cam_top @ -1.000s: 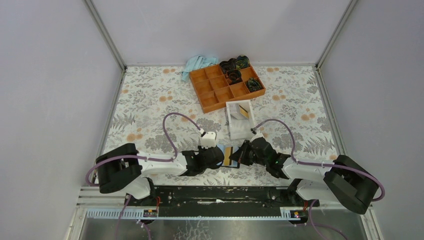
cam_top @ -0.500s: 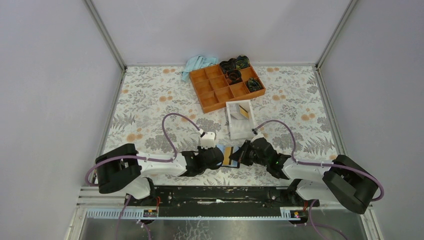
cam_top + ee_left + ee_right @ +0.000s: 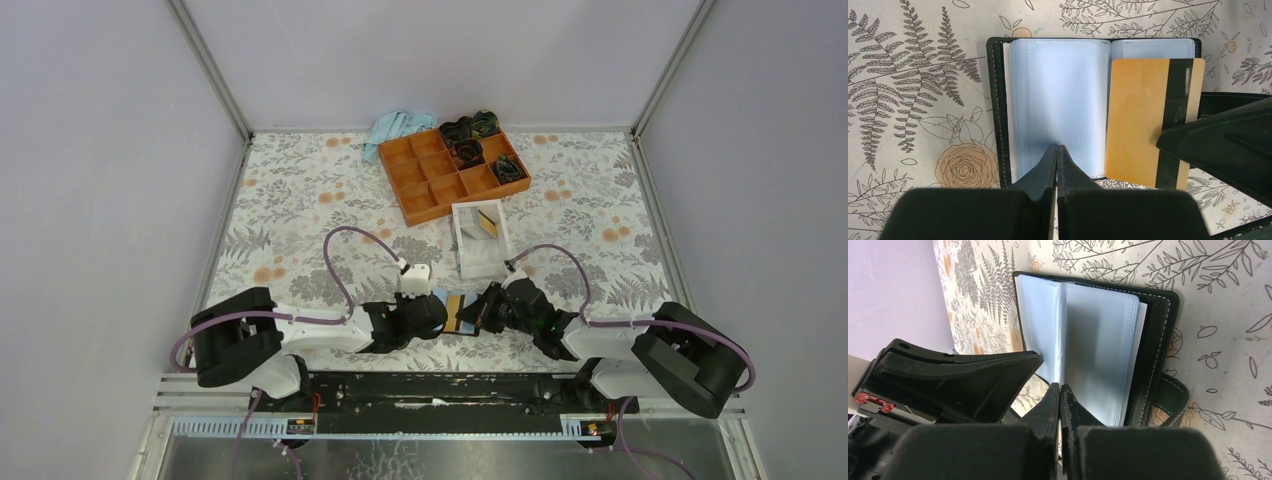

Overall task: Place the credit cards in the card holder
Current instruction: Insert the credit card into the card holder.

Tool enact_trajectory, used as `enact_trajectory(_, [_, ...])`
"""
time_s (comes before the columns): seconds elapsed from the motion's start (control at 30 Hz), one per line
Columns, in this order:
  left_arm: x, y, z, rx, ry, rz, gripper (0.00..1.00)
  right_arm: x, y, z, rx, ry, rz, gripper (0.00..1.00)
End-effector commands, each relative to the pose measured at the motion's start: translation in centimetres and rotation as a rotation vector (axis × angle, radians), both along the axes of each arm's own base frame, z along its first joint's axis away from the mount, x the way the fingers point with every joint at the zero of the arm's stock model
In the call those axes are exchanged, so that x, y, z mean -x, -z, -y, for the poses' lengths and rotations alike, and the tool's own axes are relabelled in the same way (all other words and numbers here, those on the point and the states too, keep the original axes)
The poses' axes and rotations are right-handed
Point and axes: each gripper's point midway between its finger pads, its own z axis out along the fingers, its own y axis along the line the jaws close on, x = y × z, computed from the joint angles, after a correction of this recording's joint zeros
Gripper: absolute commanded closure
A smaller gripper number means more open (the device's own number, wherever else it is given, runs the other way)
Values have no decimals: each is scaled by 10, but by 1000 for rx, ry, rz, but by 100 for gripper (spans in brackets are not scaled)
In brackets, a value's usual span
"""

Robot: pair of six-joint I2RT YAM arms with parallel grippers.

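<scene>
We see the card holder (image 3: 996, 100) lying open on the table (image 3: 300, 200) between the 2 arms, low in the centre of the top view. 1 credit card (image 3: 1143, 120) lies over the holder's right half in the left wrist view. Its long axis runs up and down the frame, parallel to the spine, with the dark stripe toward the right and the lower edge overhanging the holder's.

The right gripper (image 3: 1060, 390) is the nearer tool. Its jaws are together and, as far as the dark shape over the card's right edge lets us judge, clamped on that edge. The left gripper (image 3: 1056, 152) points up from the bottom of the frame, jaws together too, tips at the lower edge of the light-blue sleeves (image 3: 1068, 90).

We judge the coming move turns on 1 thing: the card must slide in its own plane into a sleeve, so its edges must be square with the holder's.

A second credit card (image 3: 488, 222) sits in the white box (image 3: 478, 262), above the holder in the top view and apart from it, so the table between them leaves room to move.
</scene>
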Motion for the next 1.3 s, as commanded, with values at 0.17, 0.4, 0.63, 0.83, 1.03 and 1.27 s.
enact_trajectory(0.17, [16, 23, -22, -79, 8, -56, 100, -6, -14, -5, -76, 14, 28, 100])
enact_trajectory(0.4, [17, 24, -23, -79, 7, -58, 100, -6, -16, -7, -107, 19, 33, 100])
enact_trajectory(0.63, [18, 26, -24, -82, 8, -61, 100, -7, -18, -7, -113, 18, 44, 100])
enact_trajectory(0.83, [18, 26, -24, -81, 6, -62, 100, -8, -13, -7, -98, 16, 44, 100])
enact_trajectory(1.03, [19, 27, -25, -82, 8, -62, 100, -7, -8, -5, -88, 15, 47, 100])
enact_trajectory(1.27, [19, 28, -25, -82, 7, -66, 100, -10, -11, 3, -36, 24, 81, 100])
